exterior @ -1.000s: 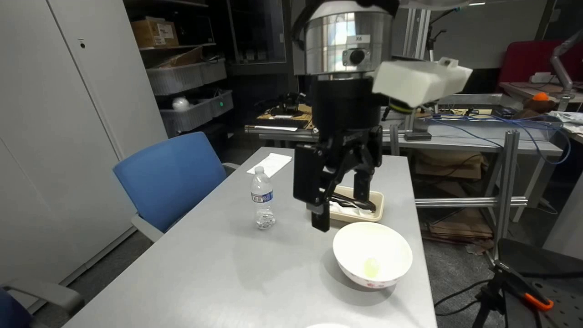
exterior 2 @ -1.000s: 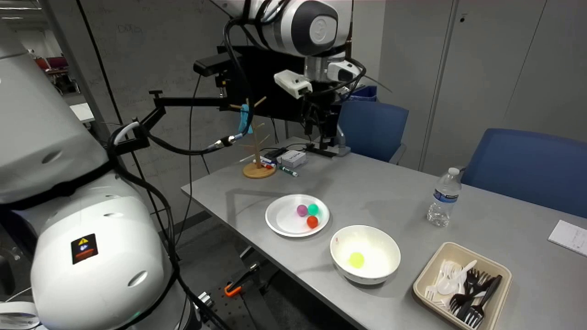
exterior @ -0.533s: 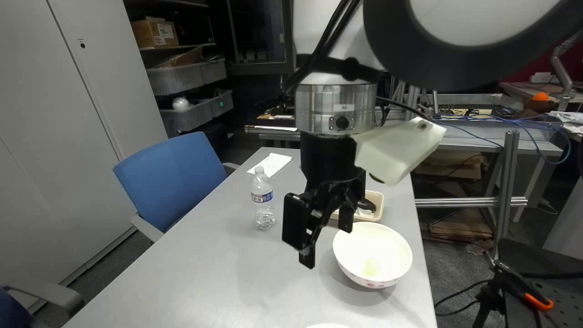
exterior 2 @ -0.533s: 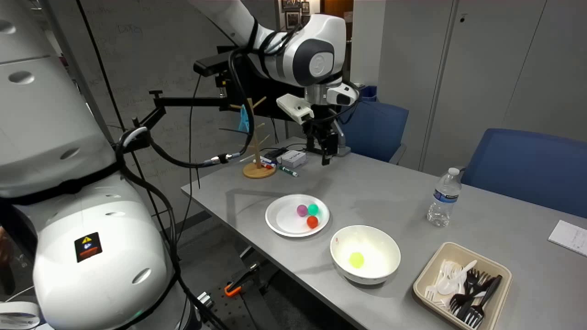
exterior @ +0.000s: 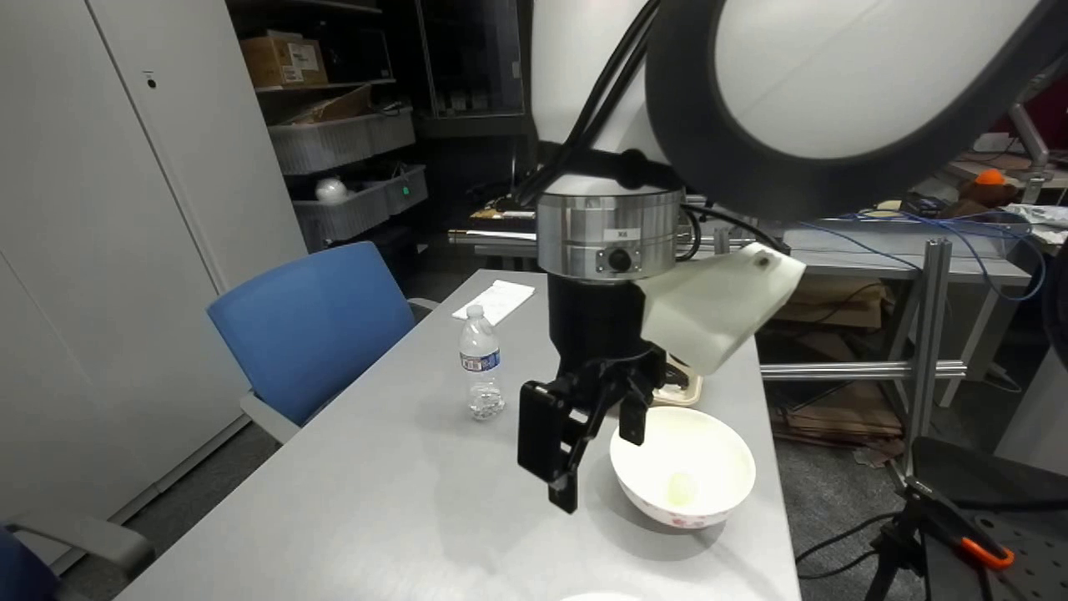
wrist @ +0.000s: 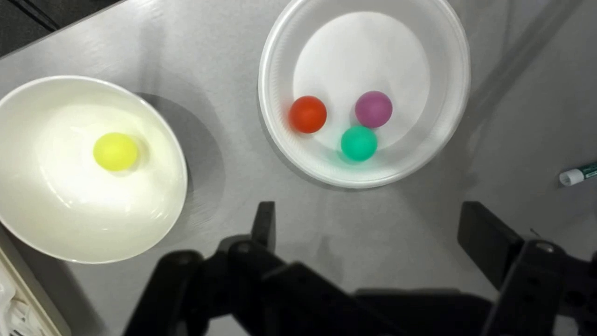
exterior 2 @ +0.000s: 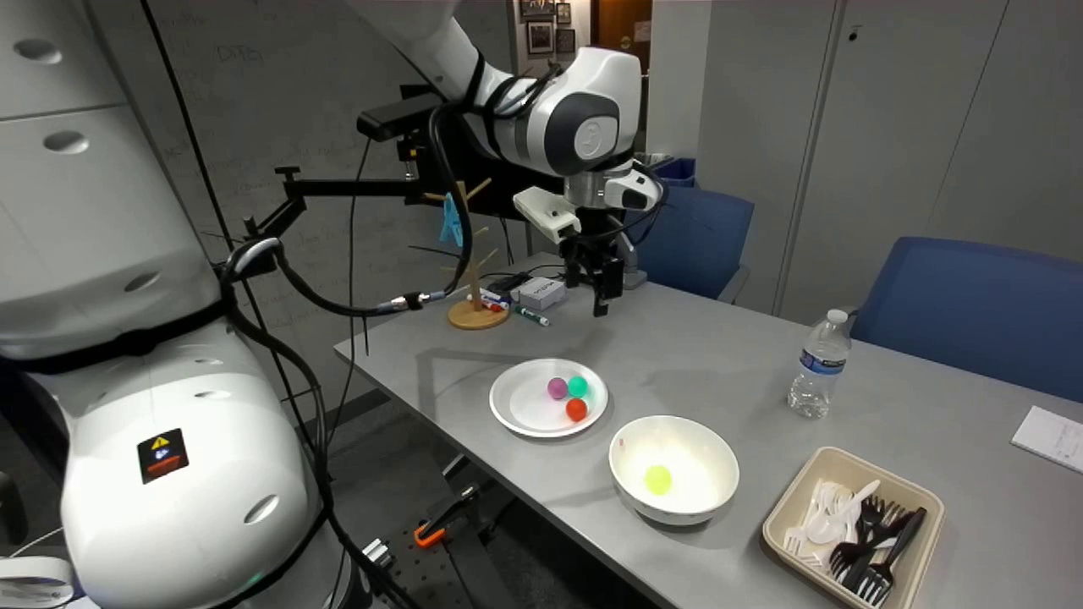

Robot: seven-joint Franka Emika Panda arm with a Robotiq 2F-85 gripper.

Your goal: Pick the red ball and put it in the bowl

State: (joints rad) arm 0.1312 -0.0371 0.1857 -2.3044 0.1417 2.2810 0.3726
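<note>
The red ball (exterior 2: pixel 576 409) lies on a white plate (exterior 2: pixel 525 399), beside a purple ball and a green ball. In the wrist view the red ball (wrist: pixel 308 114) is on the left side of the plate (wrist: pixel 364 51), slightly apart from the other two. The white bowl (exterior 2: pixel 706 465) stands beside the plate with a yellow ball (exterior 2: pixel 657 480) in it; the bowl also shows in the wrist view (wrist: pixel 60 205). My gripper (wrist: pixel 368 219) is open and empty, above the table and off the plate's edge. It hangs in the air in both exterior views (exterior: pixel 598 461) (exterior 2: pixel 586 296).
The purple ball (wrist: pixel 373 109) and green ball (wrist: pixel 358 143) touch or nearly touch. A tan tray (exterior 2: pixel 778 531) of plastic cutlery and a water bottle (exterior 2: pixel 819 365) stand past the bowl. A wooden stand (exterior 2: pixel 478 315), a white box (exterior 2: pixel 539 293) and markers (exterior 2: pixel 531 316) are behind the plate.
The arm and open gripper have come down toward the table, most of it in the first half second. The balls, plate and bowl have not moved.
</note>
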